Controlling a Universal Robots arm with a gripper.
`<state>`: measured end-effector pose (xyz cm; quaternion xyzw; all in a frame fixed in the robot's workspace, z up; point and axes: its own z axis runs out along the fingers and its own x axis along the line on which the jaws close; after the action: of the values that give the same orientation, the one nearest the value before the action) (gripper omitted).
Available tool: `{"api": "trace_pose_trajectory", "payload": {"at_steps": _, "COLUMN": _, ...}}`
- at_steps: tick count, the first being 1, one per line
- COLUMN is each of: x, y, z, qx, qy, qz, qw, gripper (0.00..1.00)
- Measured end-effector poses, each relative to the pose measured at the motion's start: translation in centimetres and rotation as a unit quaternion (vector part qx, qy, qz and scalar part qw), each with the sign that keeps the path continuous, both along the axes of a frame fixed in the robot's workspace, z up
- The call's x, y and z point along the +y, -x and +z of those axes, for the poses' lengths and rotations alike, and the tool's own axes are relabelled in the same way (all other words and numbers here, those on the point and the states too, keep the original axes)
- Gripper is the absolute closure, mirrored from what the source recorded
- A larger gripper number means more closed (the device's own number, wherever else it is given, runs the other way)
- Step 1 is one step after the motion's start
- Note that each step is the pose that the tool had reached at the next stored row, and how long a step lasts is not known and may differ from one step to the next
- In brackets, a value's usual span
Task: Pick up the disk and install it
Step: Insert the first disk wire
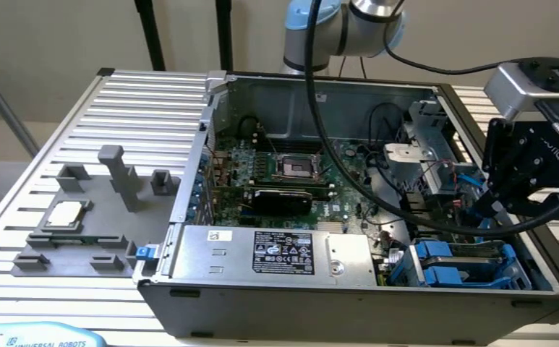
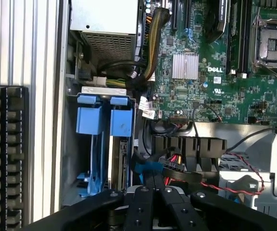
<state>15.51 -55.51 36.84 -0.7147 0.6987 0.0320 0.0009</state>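
Hand (image 2: 157,185) hung over the open computer case (image 1: 289,303), fingers pressed together. Disk (image 2: 121,125) in its blue carrier stood on edge in the drive bay, near the hand.

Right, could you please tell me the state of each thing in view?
Case: open, side panel off.
Claw: shut, holding nothing.
Disk: slotted inside the case, in its blue carrier.
Socket: empty.
Chip: lying flat on the jig, outside the case.
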Motion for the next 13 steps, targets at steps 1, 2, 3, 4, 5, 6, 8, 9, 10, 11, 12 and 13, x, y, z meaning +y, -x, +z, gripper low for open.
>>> {"api": "trace_pose_trajectory", "payload": {"at_steps": 1, "x": 0.0, "y": 0.0, "z": 0.36, "qx": 0.0, "qy": -0.0001, "qz": 0.0, "qw": 1.0, "gripper": 0.89}}
{"api": "trace_pose_trajectory", "payload": {"at_steps": 2, "x": -0.01, "y": 0.0, "z": 0.64, "qx": 0.0, "qy": 0.0, "qz": 0.0, "qw": 1.0, "gripper": 0.89}}
{"api": "trace_pose_trajectory", "payload": {"at_steps": 3, "x": -0.06, "y": 0.0, "z": 0.83, "qx": 0.0, "qy": -0.0002, "qz": 0.0, "qw": 1.0, "gripper": 0.89}}
{"api": "trace_pose_trajectory", "payload": {"at_steps": 4, "x": -0.17, "y": 0.0, "z": 0.94, "qx": 0.0, "qy": -0.0004, "qz": 0.0, "qw": 1.0, "gripper": 0.89}}
{"api": "trace_pose_trajectory", "payload": {"at_steps": 5, "x": -0.34, "y": -0.1, "z": 1.02, "qx": 0.0003, "qy": -0.0004, "qz": 0.0, "qw": 1.0, "gripper": 0.89}}
{"api": "trace_pose_trajectory", "payload": {"at_steps": 6, "x": -0.56, "y": -0.2, "z": 1.06, "qx": 0.0009, "qy": -0.0005, "qz": 0.0, "qw": 1.0, "gripper": 0.89}}
{"api": "trace_pose_trajectory", "payload": {"at_steps": 8, "x": -0.95, "y": -0.5, "z": 1.12, "qx": 0.0024, "qy": -0.0006, "qz": 0.0, "qw": 1.0, "gripper": 0.89}}
{"api": "trace_pose_trajectory", "payload": {"at_steps": 9, "x": -1.15, "y": -0.7, "z": 1.15, "qx": 0.0032, "qy": -0.0006, "qz": 0.0, "qw": 1.0, "gripper": 0.89}}
{"api": "trace_pose_trajectory", "payload": {"at_steps": 10, "x": -1.3, "y": -1.0, "z": 1.19, "qx": 0.004, "qy": -0.0008, "qz": 0.0, "qw": 1.0, "gripper": 0.89}}
{"api": "trace_pose_trajectory", "payload": {"at_steps": 11, "x": -1.43, "y": -1.2, "z": 1.25, "qx": 0.0047, "qy": -0.0009, "qz": 0.0, "qw": 1.0, "gripper": 0.89}}
{"api": "trace_pose_trajectory", "payload": {"at_steps": 12, "x": -1.55, "y": -1.5, "z": 1.3, "qx": 0.0055, "qy": -0.0011, "qz": 0.0, "qw": 1.0, "gripper": 0.89}}
{"api": "trace_pose_trajectory", "payload": {"at_steps": 13, "x": -1.67, "y": -1.8, "z": 1.36, "qx": 0.0064, "qy": -0.0012, "qz": 0.0, "qw": 1.0, "gripper": 0.89}}
